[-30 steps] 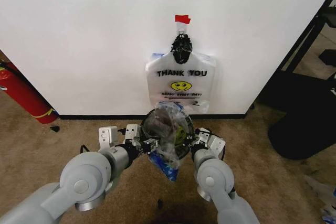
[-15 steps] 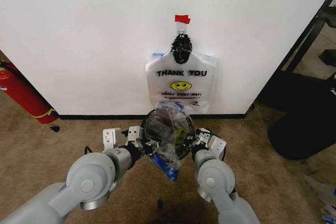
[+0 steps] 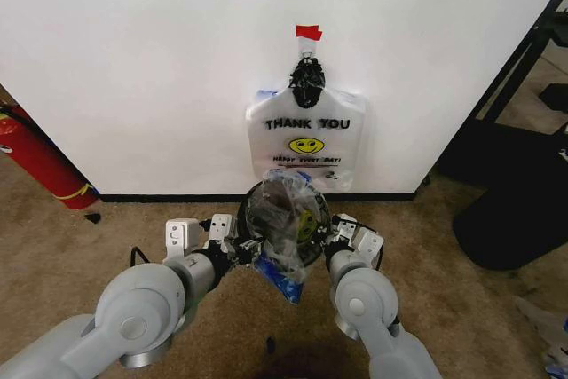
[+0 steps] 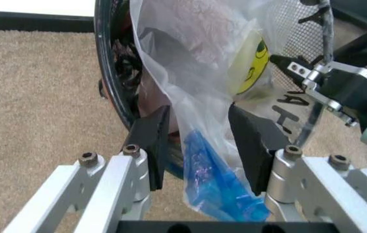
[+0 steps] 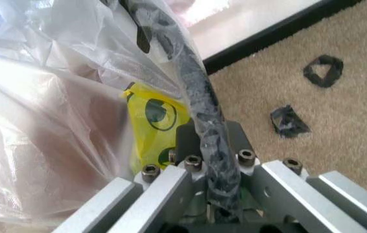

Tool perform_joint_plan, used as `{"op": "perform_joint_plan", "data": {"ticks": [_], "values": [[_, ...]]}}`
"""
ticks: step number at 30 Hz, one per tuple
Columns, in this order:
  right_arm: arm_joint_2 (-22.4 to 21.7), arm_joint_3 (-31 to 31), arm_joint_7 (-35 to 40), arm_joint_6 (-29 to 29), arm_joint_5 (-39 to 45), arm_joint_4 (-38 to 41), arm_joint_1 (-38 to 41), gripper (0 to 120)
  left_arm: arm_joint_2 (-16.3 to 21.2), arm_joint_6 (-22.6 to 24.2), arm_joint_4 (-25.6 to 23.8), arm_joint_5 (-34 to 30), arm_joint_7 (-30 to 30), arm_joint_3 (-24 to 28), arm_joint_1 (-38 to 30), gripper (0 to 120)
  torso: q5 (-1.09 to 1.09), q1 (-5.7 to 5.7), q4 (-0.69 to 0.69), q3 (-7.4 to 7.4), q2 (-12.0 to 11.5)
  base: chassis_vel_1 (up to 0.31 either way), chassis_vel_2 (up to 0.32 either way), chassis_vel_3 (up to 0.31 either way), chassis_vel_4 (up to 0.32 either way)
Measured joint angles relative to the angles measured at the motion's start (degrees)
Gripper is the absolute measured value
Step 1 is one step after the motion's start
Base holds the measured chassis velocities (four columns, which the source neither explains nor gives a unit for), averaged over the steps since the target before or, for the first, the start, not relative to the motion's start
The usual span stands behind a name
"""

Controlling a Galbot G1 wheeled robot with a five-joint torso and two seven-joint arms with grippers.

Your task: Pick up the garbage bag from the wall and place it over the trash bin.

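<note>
Tan carpet runs up to the wall [image 3: 133,59], plain white with a black baseboard and a scrap of red tape [image 3: 308,32] up high. Right under the tape hangs a flat bundle of bags [image 3: 304,144] tied off with a black knot, THANK YOU and a smiley printed on the front. A red fire extinguisher [image 3: 35,161] leans in the corner off to the robot's left.

The trash bin [image 3: 263,206], black mesh, sits on the carpet just in front of the baseboard, between the two arms. The garbage bag [image 3: 288,228] is crumpled over and into it, with the blue handle part spilling out over the near rim toward the robot.

The left claw [image 4: 199,143] is partly open, one finger on each side of the dangling plastic and blue handle, not pinching anything. The right claw [image 5: 206,145] is at the bin's right-hand rim, and it's clamped tight on that black rim with bag plastic wrapped around it; the yellow smiley sits just beside its fingers [image 5: 190,138].
</note>
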Motion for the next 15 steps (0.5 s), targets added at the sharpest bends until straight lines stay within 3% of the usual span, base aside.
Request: {"op": "perform_joint_plan", "data": {"ticks": [15], "values": [[-0.2,-0.41,-1.83,1.16,-2.18,0.13,-0.36,0,-1.15,-0.13,1.96,0.82,-0.23,1.31,-0.85,36,0.02,0.0,0.01,0.0,0.0,0.0,0.0,0.0,0.0]]}}
